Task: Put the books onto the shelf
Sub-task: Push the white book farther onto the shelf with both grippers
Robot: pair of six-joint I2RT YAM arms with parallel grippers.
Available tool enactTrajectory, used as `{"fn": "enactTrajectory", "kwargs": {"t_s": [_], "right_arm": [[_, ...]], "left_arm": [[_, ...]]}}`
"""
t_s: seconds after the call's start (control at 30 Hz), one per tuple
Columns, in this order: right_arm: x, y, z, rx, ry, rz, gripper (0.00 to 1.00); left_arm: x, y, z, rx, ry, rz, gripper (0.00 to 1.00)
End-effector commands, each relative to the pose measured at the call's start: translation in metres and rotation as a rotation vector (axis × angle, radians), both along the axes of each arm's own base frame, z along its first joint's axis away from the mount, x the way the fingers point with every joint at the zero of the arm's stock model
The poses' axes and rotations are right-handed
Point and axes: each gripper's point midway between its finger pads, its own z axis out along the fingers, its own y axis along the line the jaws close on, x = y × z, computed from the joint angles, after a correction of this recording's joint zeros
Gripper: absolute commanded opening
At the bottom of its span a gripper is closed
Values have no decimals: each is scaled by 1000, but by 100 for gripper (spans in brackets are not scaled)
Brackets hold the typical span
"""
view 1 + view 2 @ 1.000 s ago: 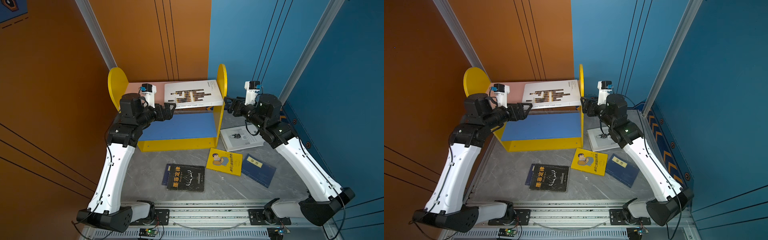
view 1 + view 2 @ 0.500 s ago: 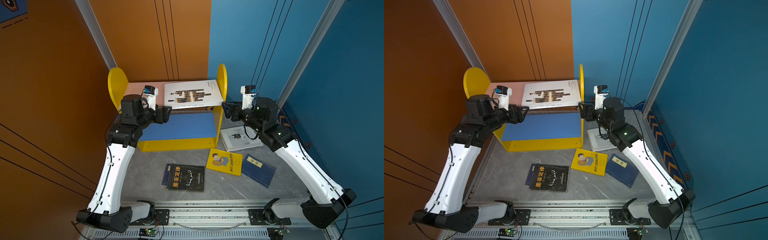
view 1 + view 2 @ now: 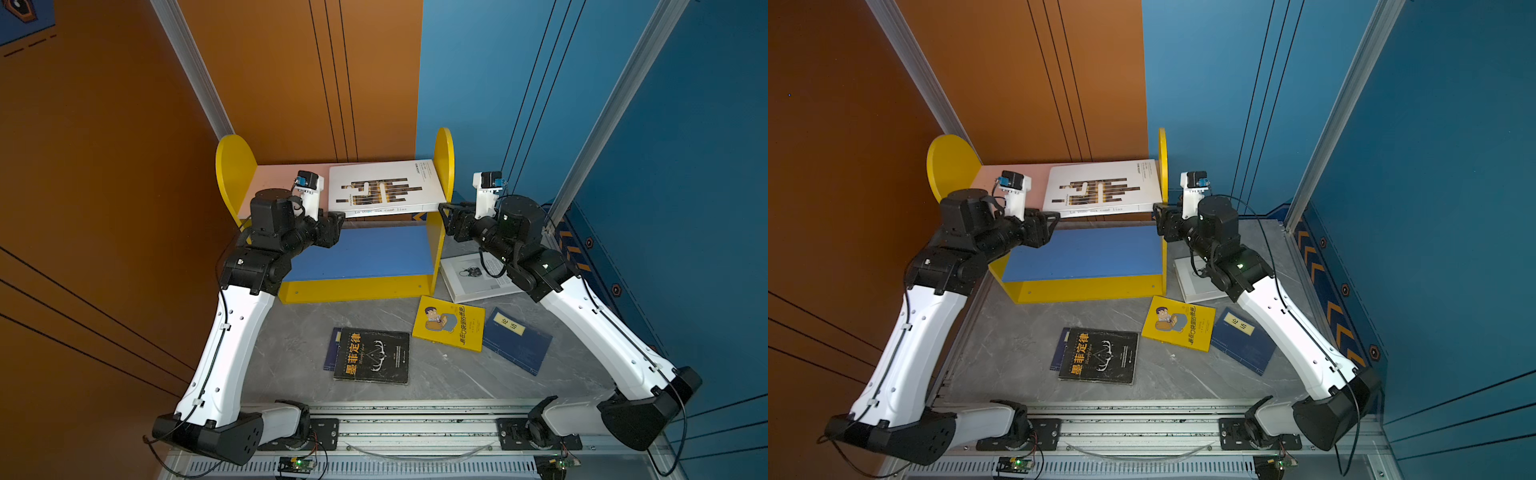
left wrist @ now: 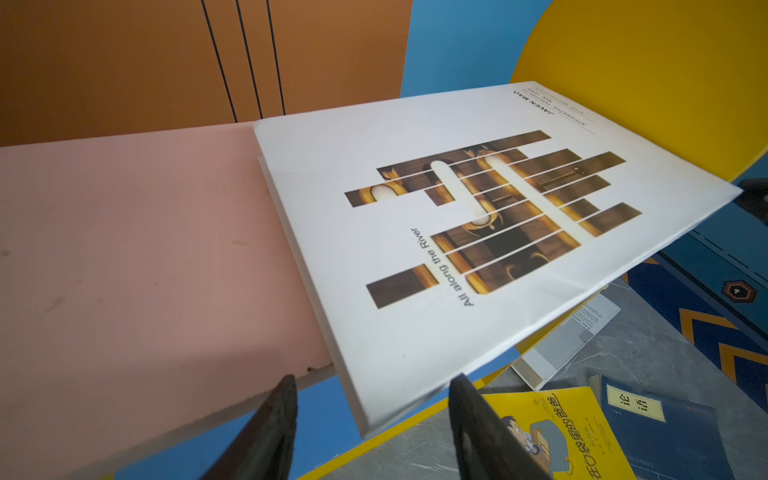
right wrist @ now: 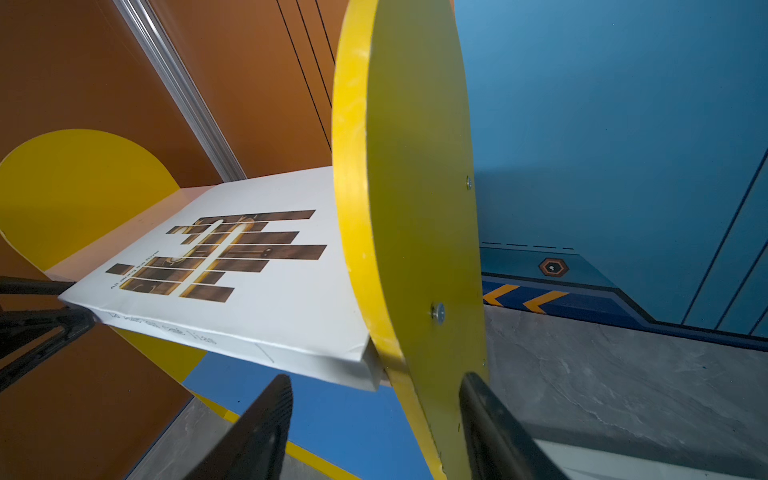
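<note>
The white book (image 3: 382, 187) lies flat on the pink board (image 3: 274, 178) of the shelf (image 3: 232, 166), with its spine edge overhanging. It is judged light, slightly bendable and smooth, so that overhanging edge should be taken. The left gripper (image 4: 372, 380) and the right gripper (image 5: 376, 377) are seen parted, and nothing is held.

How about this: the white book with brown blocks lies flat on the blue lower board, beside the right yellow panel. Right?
No. The white book lies flat on the pink upper board, not the blue lower board, beside the right yellow panel: see both top views.
</note>
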Motion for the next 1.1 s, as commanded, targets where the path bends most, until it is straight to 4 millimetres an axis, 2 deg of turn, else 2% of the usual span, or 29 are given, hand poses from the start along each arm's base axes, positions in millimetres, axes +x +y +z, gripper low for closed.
{"fn": "enactTrajectory", "kwargs": {"t_s": [0.0,0.3,0.53,0.73,1.07], "right_arm": [[6,3,5,25,-30,-19,64],[11,1,5,40,-38,-49,60],[16,2,2,55,-35,-57,57],[13,3,0,49,-29,-43,57],[19,6,-3,48,-27,-47,52]], "left_arm": [[8,-1,9,-9,-51,8,55],[12,-6,10,-40,-70,17,51],[15,-1,6,-42,-67,46,47],[11,-1,6,-62,-72,51,48],[5,1,7,-79,-79,54,49]]}}
